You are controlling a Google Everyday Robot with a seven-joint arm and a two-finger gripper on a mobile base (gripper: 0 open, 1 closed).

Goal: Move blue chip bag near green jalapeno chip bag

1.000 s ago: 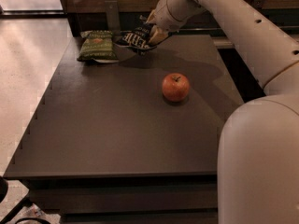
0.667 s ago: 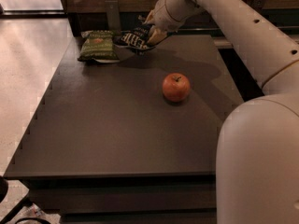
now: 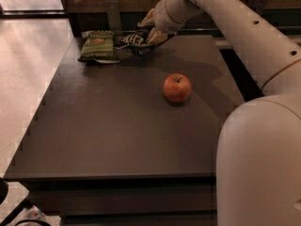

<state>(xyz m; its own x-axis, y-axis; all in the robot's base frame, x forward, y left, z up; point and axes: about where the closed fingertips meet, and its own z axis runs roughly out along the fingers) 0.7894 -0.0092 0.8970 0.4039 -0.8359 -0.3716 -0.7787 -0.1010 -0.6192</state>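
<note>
While the end effector (image 3: 151, 34) is opening its fingers on the blue chip bag (image 3: 133, 40), it is letting go of that bag at the end pointing away from the green jalapeno chip bag (image 3: 97, 46). This grip left the free end of the bag leading toward the target, so the arm is not crossing over the green jalapeno chip bag. The blue chip bag is sitting just beside the green jalapeno chip bag, on the side facing the arm, with its near end almost meeting the green bag's edge; whether the two are touching cannot be determined. Whether the blue chip bag is resting on the desk (image 3: 117, 126) or hanging slightly above it also cannot be determined. The green jalapeno chip bag is lying flat at the far edge of the desk. An apple (image 3: 177, 87) is standing well apart from the green jalapeno chip bag, toward the camera, and is not obstructing the work. By judgement, the transfer is nearing completion, and the release is under way.
</note>
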